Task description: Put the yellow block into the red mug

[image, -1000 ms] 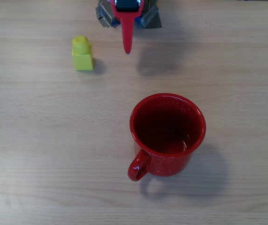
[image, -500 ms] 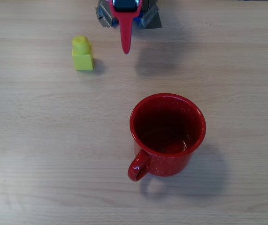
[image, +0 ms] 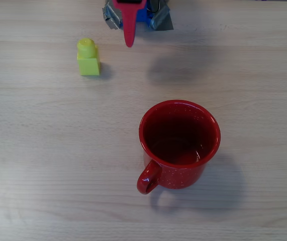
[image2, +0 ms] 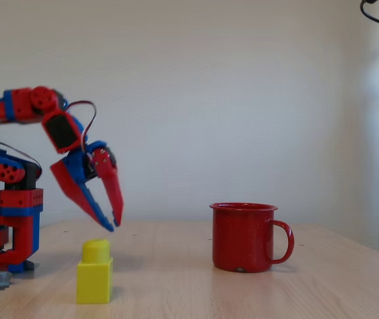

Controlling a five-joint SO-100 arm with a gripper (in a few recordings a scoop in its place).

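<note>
Rising, gripper (image2: pixel 114 226) above table, shut.

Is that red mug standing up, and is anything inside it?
Upright and empty: the red mug stands on its base, and from overhead only its dark inside shows.

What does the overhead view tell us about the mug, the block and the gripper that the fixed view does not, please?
Overhead alone shows the red mug's dark inside holding no block, and how the things lie across the table. The fixed view alone shows the gripper raised above the table with its jaws shut and holding nothing, plus the arm and the wall. Both show the yellow block standing upright on the table, apart from the mug and from the gripper.
</note>
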